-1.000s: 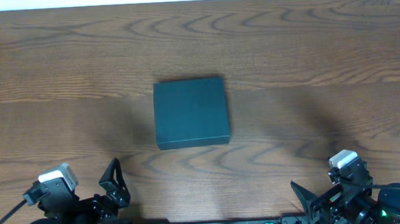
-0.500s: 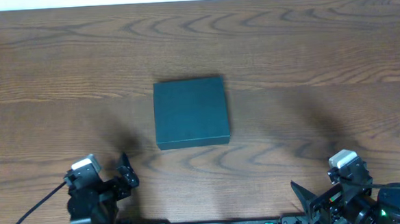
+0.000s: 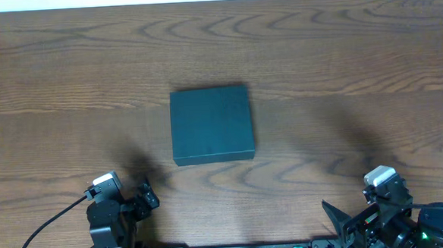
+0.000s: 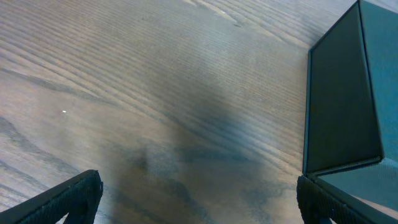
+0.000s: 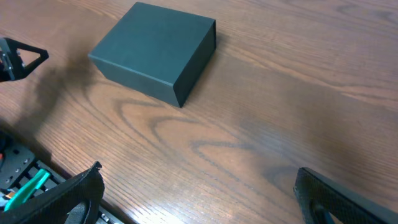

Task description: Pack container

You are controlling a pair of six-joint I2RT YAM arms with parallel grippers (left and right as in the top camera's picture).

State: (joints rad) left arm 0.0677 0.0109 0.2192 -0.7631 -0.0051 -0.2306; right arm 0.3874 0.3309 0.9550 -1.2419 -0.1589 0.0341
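Left gripper (image 4: 199, 202) is hanging over the wooden table (image 3: 355, 56) near its front edge, fingers spread wide and gripping nothing. It is pointing toward the bare table to the left of the container (image 3: 211, 124) and is not touching it. Right gripper (image 5: 199, 199) is sitting at the front right, fingers likewise spread and empty, well apart from the container. The container, a square dark green box, is lying flat at mid-table with its lid closed.
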